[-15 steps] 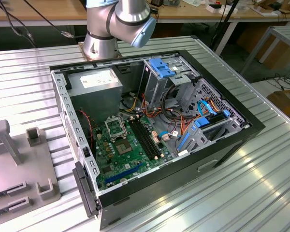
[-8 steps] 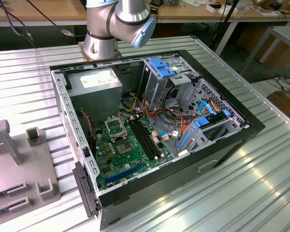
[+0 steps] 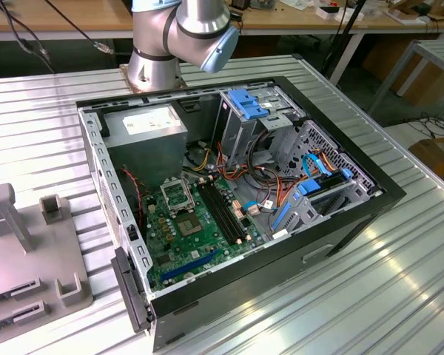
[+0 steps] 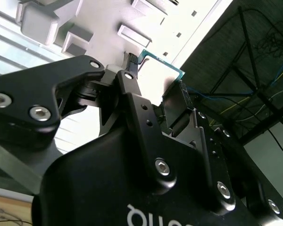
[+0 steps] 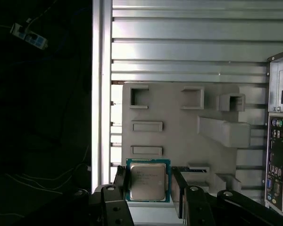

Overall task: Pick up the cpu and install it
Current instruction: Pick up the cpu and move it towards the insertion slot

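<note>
Open computer case (image 3: 251,292) containing a green motherboard (image 3: 179,248).
Gripper (image 5: 148,187) closed narrowly on the cpu (image 5: 147,180), pinching its two opposite edges, over a grey fixture tray (image 5: 179,136).

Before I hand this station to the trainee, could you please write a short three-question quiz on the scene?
1. True or false: the gripper holds the cpu between its fingers.
2. In the first wrist view, what lies behind the cpu? A) a grey fixture tray B) a keyboard C) a blue cloth
3. Fill in: in the exterior view, the green motherboard lies inside the open computer ____.
Key: 1 true; 2 A; 3 case.
</note>
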